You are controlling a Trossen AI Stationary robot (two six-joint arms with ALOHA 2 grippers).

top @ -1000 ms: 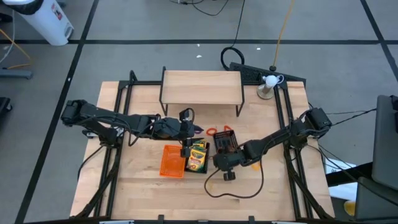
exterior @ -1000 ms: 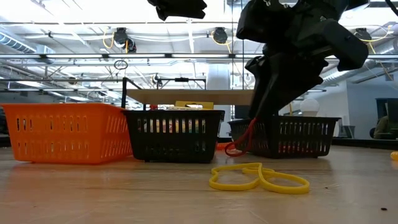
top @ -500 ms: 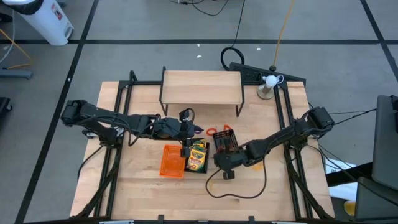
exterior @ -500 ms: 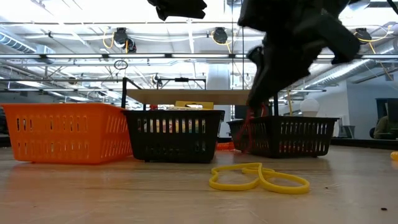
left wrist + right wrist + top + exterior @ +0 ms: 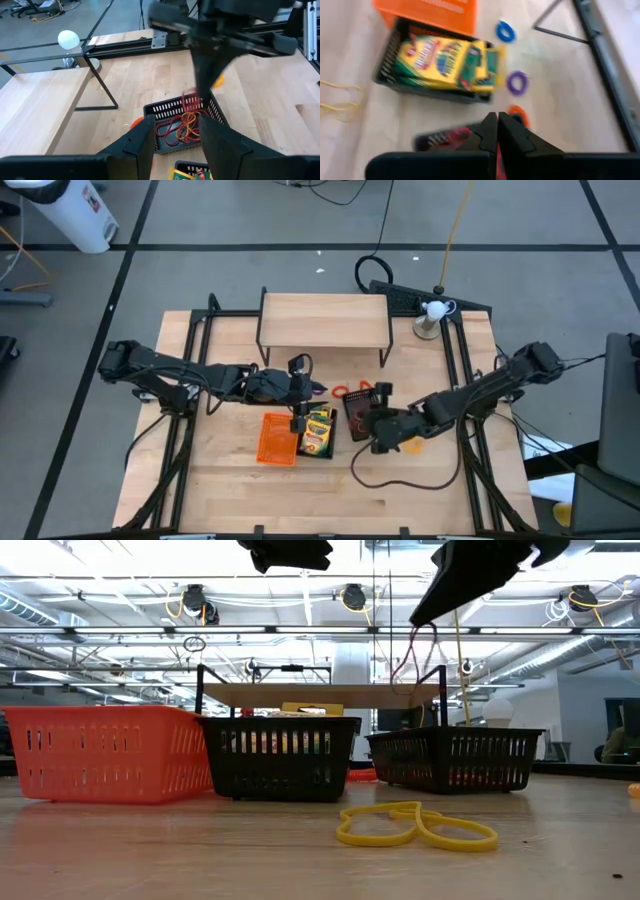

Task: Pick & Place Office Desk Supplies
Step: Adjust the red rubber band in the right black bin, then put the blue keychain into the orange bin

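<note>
A thin red rubber band (image 5: 412,652) hangs pinched in the closed fingers of the right gripper (image 5: 432,618), lifted above the black tray (image 5: 455,758) that holds more red and orange bands (image 5: 181,126); the neighbouring black tray (image 5: 427,85) holds crayon boxes (image 5: 449,62), with the orange tray (image 5: 98,753) beside it; the left gripper (image 5: 298,418) hovers, fingers apart, above the crayon tray; yellow bands (image 5: 415,824) lie on the table (image 5: 200,850).
</note>
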